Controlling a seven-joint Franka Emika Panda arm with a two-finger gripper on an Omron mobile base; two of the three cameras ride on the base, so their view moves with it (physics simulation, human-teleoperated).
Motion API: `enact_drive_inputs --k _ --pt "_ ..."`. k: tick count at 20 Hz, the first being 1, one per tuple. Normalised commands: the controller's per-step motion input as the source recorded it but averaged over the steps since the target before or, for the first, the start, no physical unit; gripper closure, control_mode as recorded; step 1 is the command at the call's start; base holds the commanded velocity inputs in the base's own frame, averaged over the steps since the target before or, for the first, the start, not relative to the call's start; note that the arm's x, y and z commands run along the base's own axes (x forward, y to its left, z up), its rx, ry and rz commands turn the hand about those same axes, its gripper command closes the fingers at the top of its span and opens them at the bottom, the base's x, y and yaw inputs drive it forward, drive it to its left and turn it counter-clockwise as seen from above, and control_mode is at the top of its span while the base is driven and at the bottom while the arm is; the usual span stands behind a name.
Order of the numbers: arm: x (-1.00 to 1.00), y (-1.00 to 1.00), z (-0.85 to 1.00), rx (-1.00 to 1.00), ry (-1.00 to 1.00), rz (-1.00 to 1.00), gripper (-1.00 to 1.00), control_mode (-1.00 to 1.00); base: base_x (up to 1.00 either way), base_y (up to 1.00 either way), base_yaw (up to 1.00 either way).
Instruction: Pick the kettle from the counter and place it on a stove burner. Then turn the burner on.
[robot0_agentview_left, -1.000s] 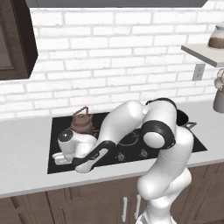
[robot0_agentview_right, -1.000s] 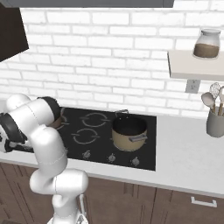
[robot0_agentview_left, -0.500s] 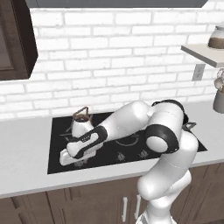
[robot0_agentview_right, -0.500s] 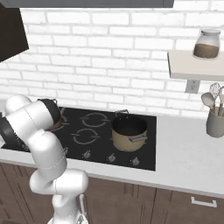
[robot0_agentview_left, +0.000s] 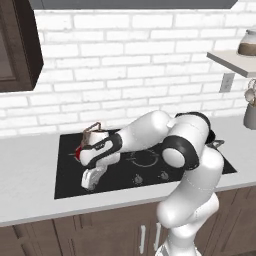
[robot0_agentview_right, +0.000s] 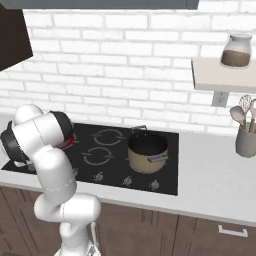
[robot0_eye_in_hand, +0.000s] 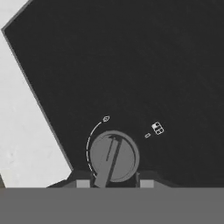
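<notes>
The brown kettle (robot0_agentview_left: 94, 133) stands on the black cooktop (robot0_agentview_left: 67, 177) at its back left, mostly hidden behind my forearm, with its thin handle showing. A red glow marks the stove burner (robot0_agentview_left: 77, 152) beneath it, and the same burner (robot0_agentview_right: 70, 142) glows red beside my arm in the right base view. My gripper (robot0_agentview_left: 89, 181) points down at the cooktop's front left corner. In the hand view my gripper (robot0_eye_in_hand: 114, 182) straddles a round grey knob (robot0_eye_in_hand: 114, 155) with its pointer tilted, one fingertip (robot0_eye_in_hand: 83, 183) against each side. The pale counter (robot0_agentview_left: 27, 172) lies to the left.
A big tan pot (robot0_agentview_right: 146, 152) sits on the cooktop's right side. More knobs (robot0_agentview_right: 127, 180) line the front edge. A grey utensil holder (robot0_agentview_right: 245, 141) stands at the far right, and a glass jug (robot0_agentview_right: 235, 50) sits on the wall shelf above it.
My hand has slid a little to the right along the cooktop's front edge and dropped onto the knob. The jaws have narrowed around it.
</notes>
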Motion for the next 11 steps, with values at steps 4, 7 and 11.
enact_drive_inputs --k 4,7,11 --pt "-0.02 0.11 -0.12 -0.01 0.18 0.58 1.00 -1.00 0.00 0.00 0.00" --pt "-0.41 0.29 0.00 -0.07 0.10 0.50 1.00 -1.00 0.00 0.00 0.00" --pt "-0.81 0.17 0.29 -0.03 0.00 0.35 1.00 -1.00 0.00 0.00 0.00"
